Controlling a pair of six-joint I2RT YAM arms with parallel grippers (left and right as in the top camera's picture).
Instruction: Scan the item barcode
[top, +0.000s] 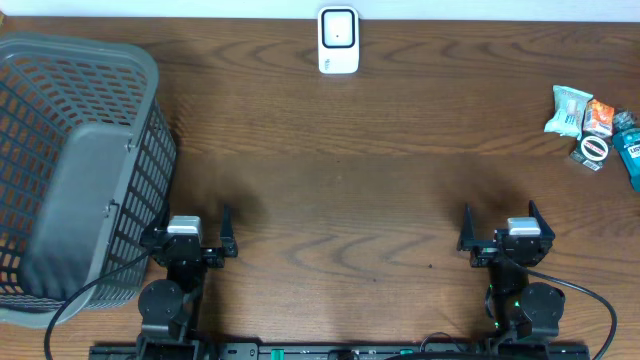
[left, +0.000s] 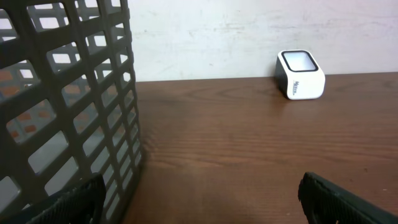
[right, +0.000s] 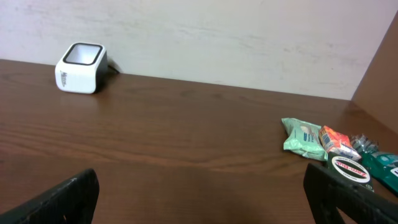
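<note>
left gripper (top: 193, 236): you are seeing it held at about 7 o'clock well above the table (top: 340, 200), its jaws standing spread wide and gripping nothing.
right gripper (top: 503, 230): it is held at about 5 o'clock, its jaws also standing spread wide with only bare wood showing between them.
green pouch (top: 568, 108): it is lying at about 2 o'clock near the table's right edge, well apart from both grippers.
orange packet (top: 600, 117): it is lying against the green pouch, on the pouch's 3 o'clock side.
dark box (top: 593, 150): it is lying at the orange packet's 6 o'clock, showing you a round white logo with a red band.
teal pack (top: 630, 150): it is lying at the dark box's 3 o'clock, running partly out of the overhead view.
barcode: the print on these items is showing too small for you to pick one out.
scanner (top: 338, 40): it is standing at 12 o'clock by the far edge, white, its window facing up.
basket (top: 80, 150): grey and latticed, it is filling the 9 o'clock side, just beside the left gripper.
</note>
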